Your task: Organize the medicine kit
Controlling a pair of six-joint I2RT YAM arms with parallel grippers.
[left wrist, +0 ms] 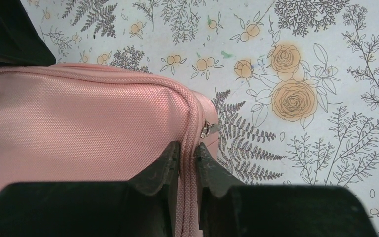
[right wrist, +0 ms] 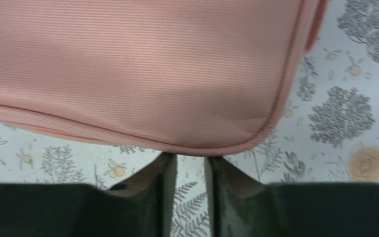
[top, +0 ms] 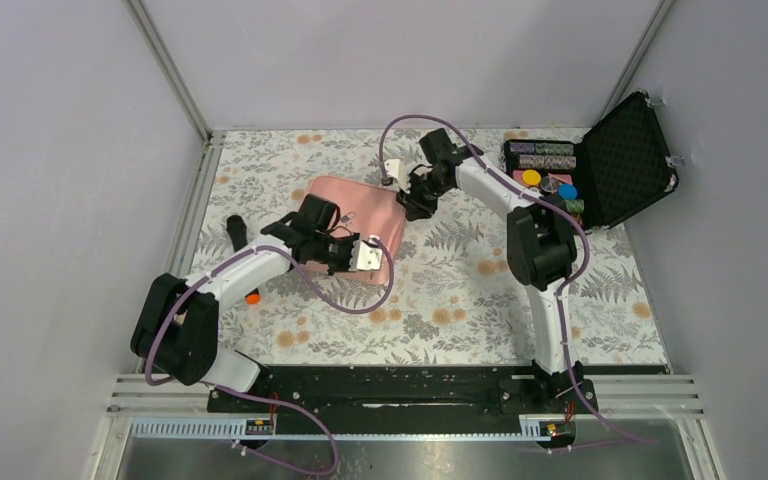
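The medicine kit point(top: 360, 200) is a pink soft zippered pouch lying closed on the floral cloth, left of centre. In the left wrist view, my left gripper point(left wrist: 187, 150) is shut on the kit's point(left wrist: 79, 123) piped zipper edge, just below the metal zipper pull point(left wrist: 207, 129). From above, the left gripper point(top: 375, 252) sits at the kit's near right corner. My right gripper point(top: 414, 210) is at the kit's far right edge. Its jaws point(right wrist: 191, 160) stand a little apart, tips right at the kit's point(right wrist: 138, 69) rim, with only cloth showing between them.
An open black hard case point(top: 600, 165) with colourful chips stands at the back right. A dark object point(top: 235, 232) with a small orange end lies under the left arm. Grey walls close in the floral cloth point(top: 460, 290) on three sides.
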